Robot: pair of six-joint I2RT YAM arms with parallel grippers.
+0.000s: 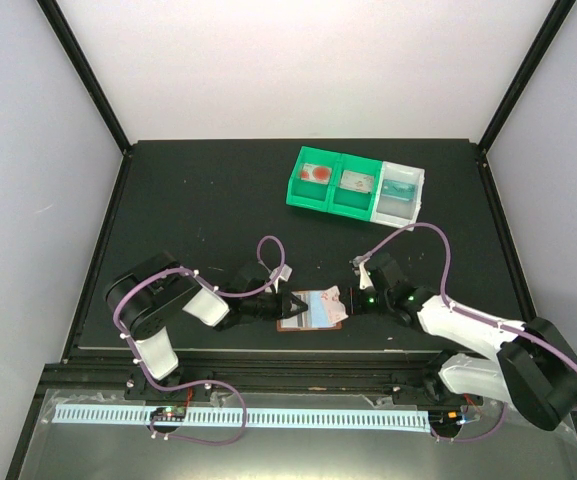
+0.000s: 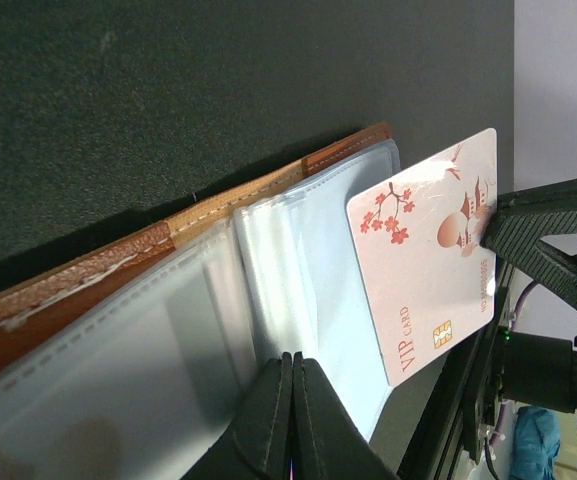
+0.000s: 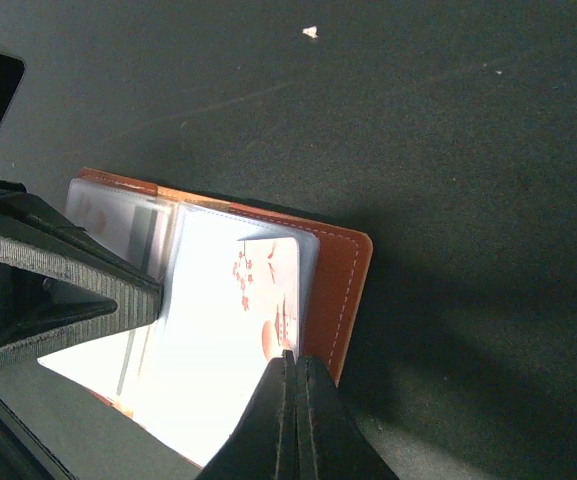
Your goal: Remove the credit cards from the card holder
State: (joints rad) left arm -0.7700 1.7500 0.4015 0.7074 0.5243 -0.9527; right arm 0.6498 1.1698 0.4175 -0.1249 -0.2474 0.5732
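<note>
Card holder [image 1: 313, 315] — a brown-rimmed bifold — is lying open on the black table [image 1: 198, 200] between the two arms, near the front edge and well apart from the green and white bins [image 1: 298, 195] at the back. The left gripper [image 2: 293, 365] is sitting clenched on the holder's clear sleeves [image 2: 278, 260], apparently steadying it. The right gripper [image 3: 290, 360] is closing tight on the outer edge of a pinkish-white VIP card [image 2: 423, 270] printed with red blossoms. This card is wholly out of its sleeve, its inner end now free of the plastic. Judged from this, this card's extraction is done — the card is already drawn fully clear. Whether the other sleeves are holding more cards cannot be told.
</note>
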